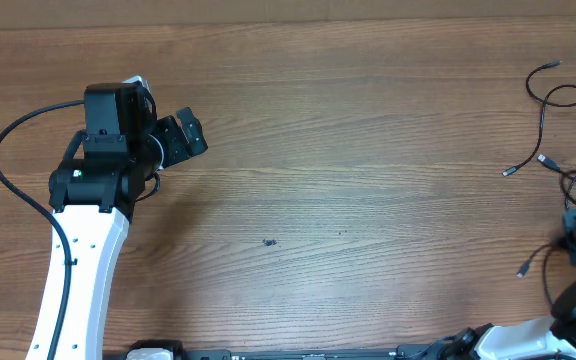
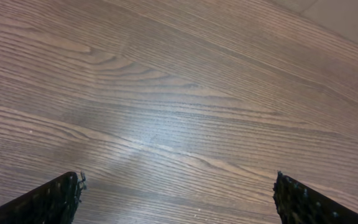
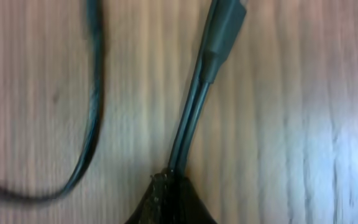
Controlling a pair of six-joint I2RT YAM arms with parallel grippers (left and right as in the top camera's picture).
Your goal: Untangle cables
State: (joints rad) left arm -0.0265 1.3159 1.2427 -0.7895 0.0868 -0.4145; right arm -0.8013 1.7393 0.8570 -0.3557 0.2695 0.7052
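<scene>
Pinching one thin black cable between its pressed-together tips, the right claw sits low over the wooden table at about 4 o'clock in the overhead view. In the right wrist view, the cable runs straight up from the tips to a grey plug at 12 o'clock, so the grip is just behind the plug end. What is held looks like two strands side by side, though the blur makes that uncertain. Another black strand curves down the 9 o'clock side of that view, apart from the tips.

The rest of the cables lie in loose loops at 3 o'clock on the table, running off the edge of the overhead view. The left claw is spread wide and holds nothing. It hangs over bare wood at 10 o'clock, well apart from the cables.

Holding near the plug looks like a good start, since a free end can be drawn back out through a loop. The pull should probably be slow and low, toward the open wood at 9 o'clock. If the whole heap drags along, a loop has likely caught. The idle left claw could then come across and pin the heap.
</scene>
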